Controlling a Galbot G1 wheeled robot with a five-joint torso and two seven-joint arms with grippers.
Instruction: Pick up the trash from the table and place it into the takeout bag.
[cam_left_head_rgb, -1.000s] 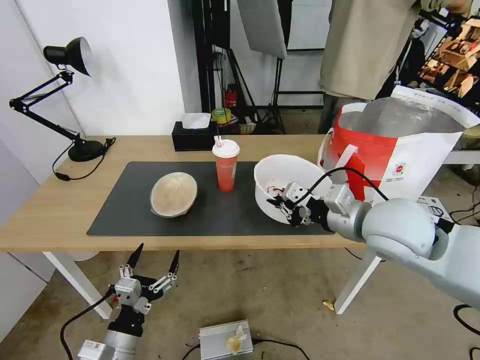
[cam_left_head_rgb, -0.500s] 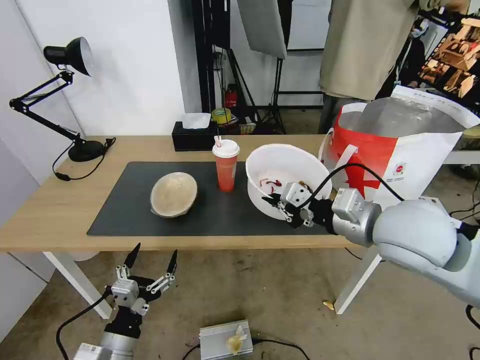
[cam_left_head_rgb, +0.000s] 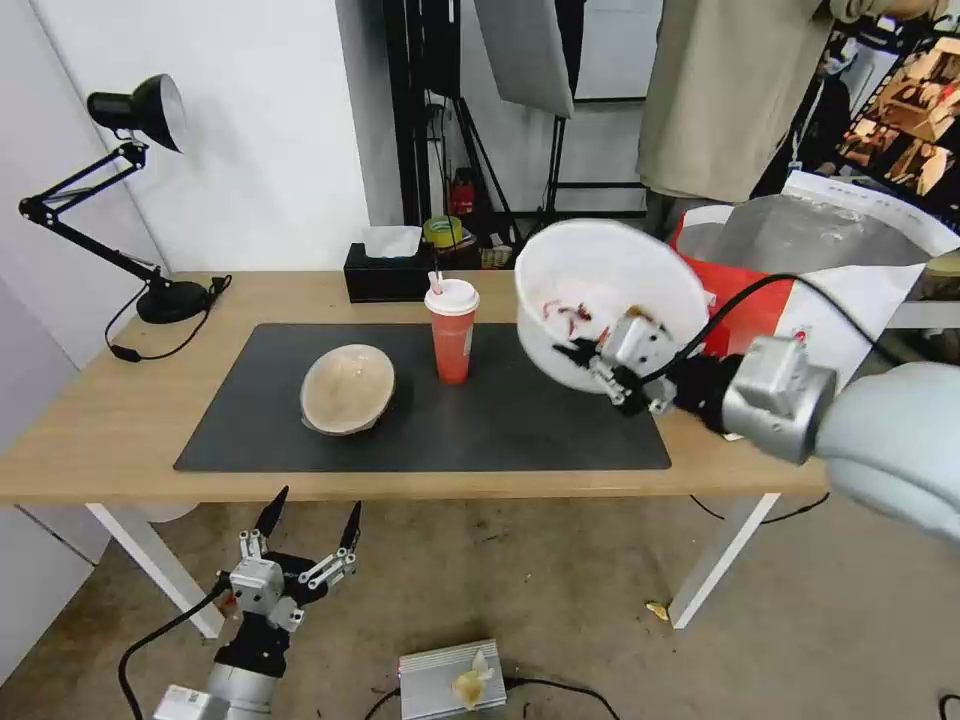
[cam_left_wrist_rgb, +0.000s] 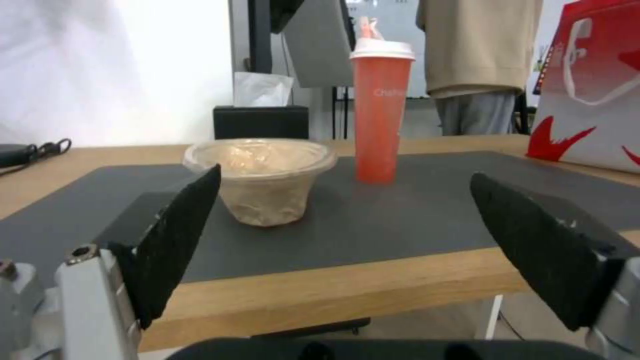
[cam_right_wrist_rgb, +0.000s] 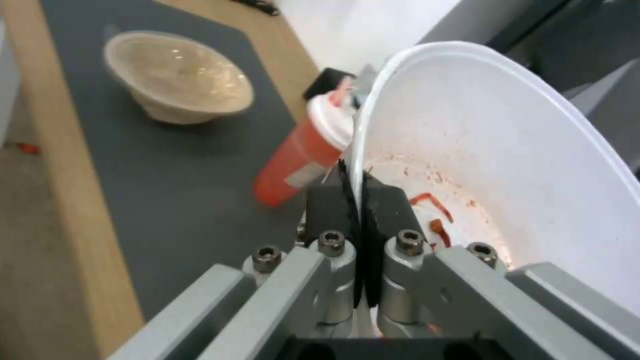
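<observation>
We clamp the right gripper (cam_left_head_rgb: 600, 362) on the near rim of the white bowl (cam_left_head_rgb: 600, 290), holding it tilted above the table (cam_left_head_rgb: 120, 400), scraps retained, beside the takeout bag (cam_left_head_rgb: 860, 270). Left gripper (cam_left_head_rgb: 305, 520) hangs open below the near edge.

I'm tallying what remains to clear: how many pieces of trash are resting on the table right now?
2: the beige shallow bowl and the red paper cup, both on the dark mat. The white plastic bowl is lifted, its rim pinched in the right gripper.
</observation>
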